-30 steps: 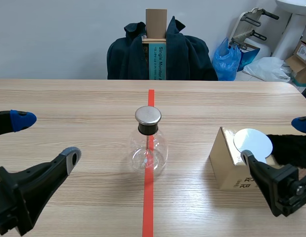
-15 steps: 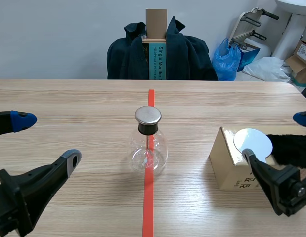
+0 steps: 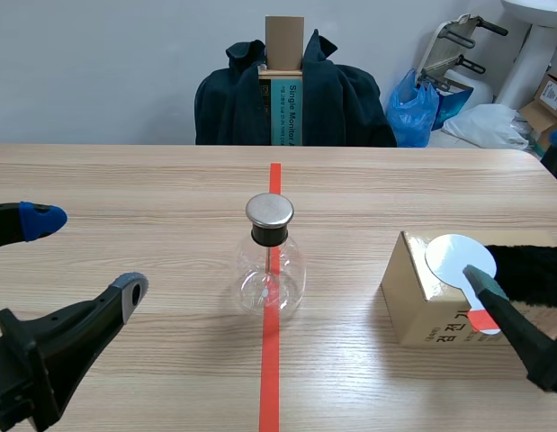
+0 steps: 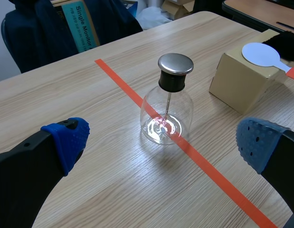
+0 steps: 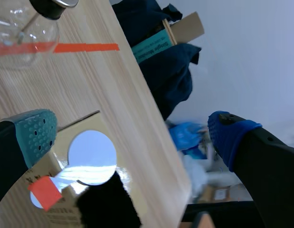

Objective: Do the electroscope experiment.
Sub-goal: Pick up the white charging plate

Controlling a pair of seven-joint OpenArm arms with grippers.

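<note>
The electroscope [image 3: 270, 261], a clear glass flask with a metal cap and a rod inside, stands on the red tape line at mid table; it also shows as the flask [image 4: 168, 107] ahead of my left gripper. On a cardboard box [image 3: 417, 301] at the right lie a white disc paddle [image 3: 458, 258] with an orange-red handle and a black furry cloth [image 3: 530, 273]. My left gripper [image 3: 85, 255] is open, left of the flask. My right gripper [image 5: 133, 132] is open and tilted above the disc [image 5: 92, 151]; one pad [image 3: 482, 281] shows over the paddle's handle.
A chair draped with a dark jacket [image 3: 336, 99] and holding a tall box [image 3: 283, 85] stands across the table. Blue bags [image 3: 420, 110] and clutter sit beyond the far right corner. The table edge runs close to the cardboard box on the right.
My right gripper has turned and lifted: its near finger now lies over the paddle's handle and its blue pad has gone up the right edge. The left arm and flask are unchanged.
</note>
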